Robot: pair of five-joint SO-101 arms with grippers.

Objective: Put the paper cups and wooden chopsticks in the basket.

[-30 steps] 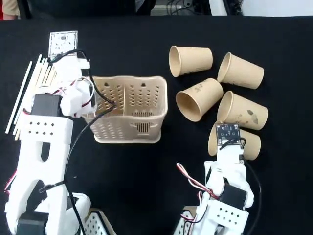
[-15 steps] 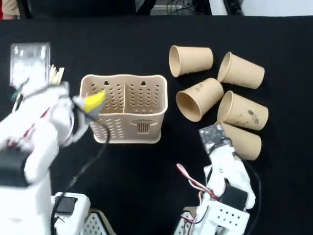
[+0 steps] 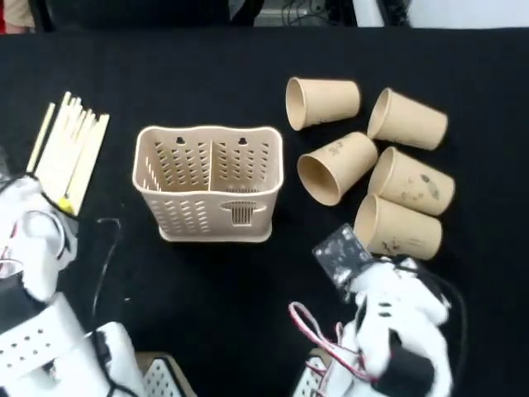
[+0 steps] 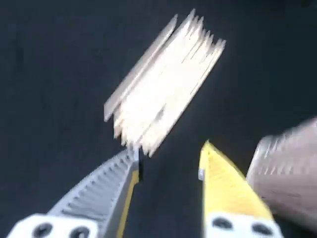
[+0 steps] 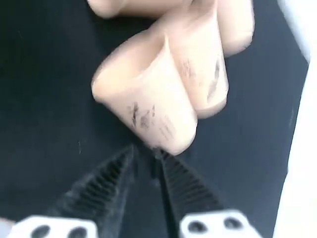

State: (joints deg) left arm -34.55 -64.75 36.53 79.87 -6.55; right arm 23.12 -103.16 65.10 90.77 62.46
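Note:
A beige slotted basket (image 3: 208,180) stands upright mid-table, with two compartments. Wooden chopsticks (image 3: 71,151) lie in a loose bundle to its left. Several paper cups (image 3: 335,165) lie on their sides to its right. My left gripper (image 4: 171,151) hovers open just short of the near ends of the chopsticks (image 4: 163,82), holding nothing. My right gripper (image 5: 146,151) sits close to the side of the nearest cup (image 5: 148,109), its fingers nearly together with nothing between them. In the high view that cup (image 3: 399,227) lies just beyond the right arm (image 3: 388,314).
The left arm (image 3: 29,265) fills the front left corner, and bare table lies between the basket's wall (image 4: 290,163) and the left gripper. Cables trail near both arm bases. Bare black table lies in front of the basket and along the far edge.
The left arm swung away from the basket to the front left, uncovering the chopsticks. The right arm rose, uncovering the nearest cup.

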